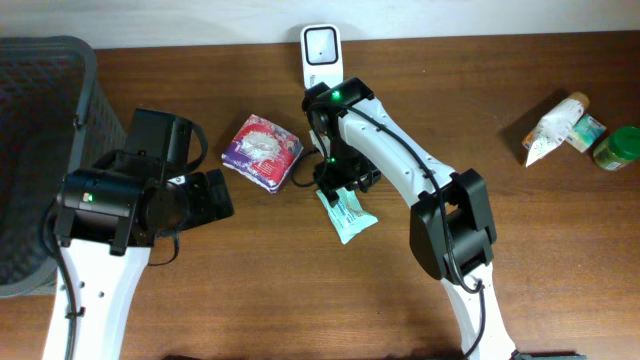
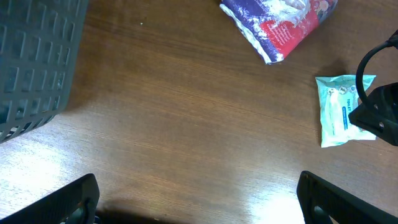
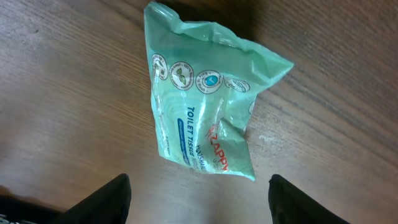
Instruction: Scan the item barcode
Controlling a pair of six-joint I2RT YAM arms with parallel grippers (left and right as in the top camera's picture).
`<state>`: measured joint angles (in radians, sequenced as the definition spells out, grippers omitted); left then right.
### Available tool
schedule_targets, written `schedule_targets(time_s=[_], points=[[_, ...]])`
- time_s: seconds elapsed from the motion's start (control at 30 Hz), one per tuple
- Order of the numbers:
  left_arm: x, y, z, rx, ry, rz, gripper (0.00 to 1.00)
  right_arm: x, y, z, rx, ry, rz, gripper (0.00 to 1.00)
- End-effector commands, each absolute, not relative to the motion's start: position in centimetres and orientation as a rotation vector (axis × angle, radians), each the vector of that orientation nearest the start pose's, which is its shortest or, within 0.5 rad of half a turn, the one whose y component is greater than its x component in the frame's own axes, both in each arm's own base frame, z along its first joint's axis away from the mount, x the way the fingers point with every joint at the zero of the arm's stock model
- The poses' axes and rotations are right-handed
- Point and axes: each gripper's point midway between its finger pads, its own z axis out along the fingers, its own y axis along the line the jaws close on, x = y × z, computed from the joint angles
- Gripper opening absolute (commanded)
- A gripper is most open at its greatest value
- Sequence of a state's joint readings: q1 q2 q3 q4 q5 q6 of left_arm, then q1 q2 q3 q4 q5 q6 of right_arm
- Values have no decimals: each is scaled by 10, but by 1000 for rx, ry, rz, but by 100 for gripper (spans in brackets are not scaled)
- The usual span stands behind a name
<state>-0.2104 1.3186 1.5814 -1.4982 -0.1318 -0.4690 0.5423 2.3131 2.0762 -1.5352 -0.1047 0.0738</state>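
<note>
A mint-green toilet tissue pack (image 3: 202, 102) lies crumpled on the wooden table, printed side up, and no barcode shows on it. My right gripper (image 3: 199, 202) hovers just over its far end, open, with nothing between its fingers. From above, the right gripper (image 1: 338, 185) partly covers the pack (image 1: 350, 218). The white handheld scanner (image 1: 320, 52) stands at the table's back edge. My left gripper (image 2: 199, 202) is open and empty over bare wood, left of the pack (image 2: 339, 112). In the overhead view the left gripper (image 1: 215, 195) sits left of a purple-and-red packet (image 1: 262, 150).
A dark plastic basket (image 1: 40, 150) fills the far left. At the right end lie a white squeeze tube (image 1: 553, 128) and a green-lidded jar (image 1: 617, 148). The purple packet (image 2: 280, 25) lies behind the left gripper's view.
</note>
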Motion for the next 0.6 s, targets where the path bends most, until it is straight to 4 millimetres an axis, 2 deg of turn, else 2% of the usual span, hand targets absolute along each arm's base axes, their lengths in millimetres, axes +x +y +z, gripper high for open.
schedule_targets(time_s=[0.0, 0.13, 0.2, 0.23, 0.3, 0.37, 0.43, 0.47, 0.5, 0.57], points=[[255, -31, 262, -400, 2742, 18, 99, 329, 206, 108, -625, 3244, -65, 69], [255, -31, 262, -400, 2742, 19, 99, 308, 186, 153, -629, 3218, -109, 69], [255, -31, 262, -399, 2742, 19, 99, 303, 183, 165, -631, 3192, -93, 69], [255, -31, 262, -400, 2742, 18, 99, 297, 178, 165, -643, 3201, -105, 69], [255, -31, 262, -399, 2742, 19, 99, 278, 167, 152, -672, 3239, -132, 70], [255, -31, 262, -399, 2742, 19, 99, 276, 164, 145, -676, 3246, -132, 70], [255, -31, 262, -399, 2742, 19, 99, 289, 164, 140, -632, 3215, -98, 74], [255, -31, 262, -400, 2742, 19, 99, 304, 165, 136, -587, 3172, -57, 78], [255, -31, 262, -400, 2742, 18, 99, 317, 173, 133, -559, 3127, 21, 85], [255, -31, 262, -400, 2742, 18, 99, 329, 209, 133, -692, 3018, 281, 93]])
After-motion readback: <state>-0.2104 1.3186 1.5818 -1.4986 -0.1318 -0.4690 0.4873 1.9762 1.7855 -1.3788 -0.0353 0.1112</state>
